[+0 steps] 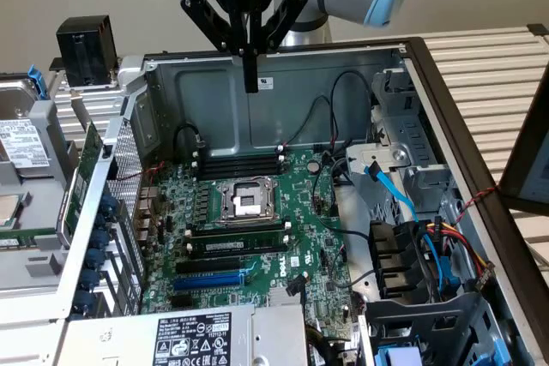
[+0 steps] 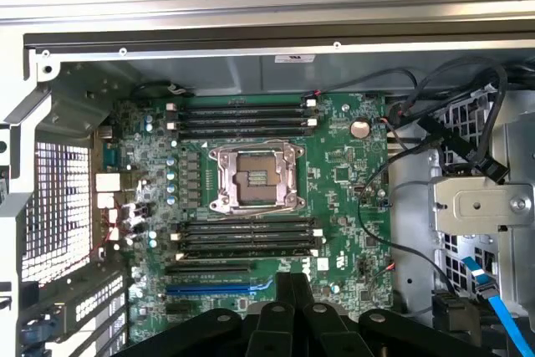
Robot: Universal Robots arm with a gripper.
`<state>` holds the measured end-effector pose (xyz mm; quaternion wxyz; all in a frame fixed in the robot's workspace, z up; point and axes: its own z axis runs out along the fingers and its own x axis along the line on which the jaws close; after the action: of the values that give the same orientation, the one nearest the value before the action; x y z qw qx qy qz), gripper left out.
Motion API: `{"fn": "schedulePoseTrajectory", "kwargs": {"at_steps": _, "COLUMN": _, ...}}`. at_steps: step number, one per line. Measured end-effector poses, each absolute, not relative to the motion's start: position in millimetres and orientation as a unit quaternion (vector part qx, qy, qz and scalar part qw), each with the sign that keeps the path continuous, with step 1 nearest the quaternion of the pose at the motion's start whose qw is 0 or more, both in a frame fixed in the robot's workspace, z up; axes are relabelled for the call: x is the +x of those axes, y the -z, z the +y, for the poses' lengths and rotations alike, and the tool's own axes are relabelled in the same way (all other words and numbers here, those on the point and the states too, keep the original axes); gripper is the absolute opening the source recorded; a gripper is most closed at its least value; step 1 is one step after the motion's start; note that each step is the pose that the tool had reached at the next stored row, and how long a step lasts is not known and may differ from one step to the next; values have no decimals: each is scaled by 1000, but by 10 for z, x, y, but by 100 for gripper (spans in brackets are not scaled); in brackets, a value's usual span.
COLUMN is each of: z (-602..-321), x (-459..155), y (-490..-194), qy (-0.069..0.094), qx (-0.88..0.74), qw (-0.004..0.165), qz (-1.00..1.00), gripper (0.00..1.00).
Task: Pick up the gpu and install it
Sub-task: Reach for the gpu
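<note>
My gripper (image 1: 250,81) hangs over the motherboard in the open computer case (image 1: 214,92), fingers pointing down, shut and holding nothing. In the wrist view the gripper (image 2: 292,288) sits above the green motherboard (image 2: 338,173), near its blue expansion slot (image 2: 219,288). That slot (image 1: 210,280) and the black slots beside it hold no card. A green card (image 1: 87,159) stands on edge outside the case wall on the exterior view's left. It may be the gpu, but no cooler shroud shows on it. It is well apart from the gripper.
The bare CPU socket (image 1: 247,199) lies mid-board with memory slots (image 1: 238,163) on both sides. Cables and a blue SATA lead (image 1: 390,190) crowd the drive cage on the exterior view's right. A black box (image 1: 86,47) sits outside, at the back on the exterior view's left. The power supply (image 1: 193,336) fills the front.
</note>
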<state>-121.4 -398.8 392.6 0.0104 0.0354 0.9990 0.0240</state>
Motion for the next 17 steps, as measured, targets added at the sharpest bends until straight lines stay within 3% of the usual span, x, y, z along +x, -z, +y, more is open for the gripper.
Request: {"fn": "schedulePoseTrajectory", "kwargs": {"at_steps": 17, "z": -3966, "x": -1896, "y": -3926, "qy": -24, "qx": 35, "qw": 9, "qz": 999, "gripper": 11}}
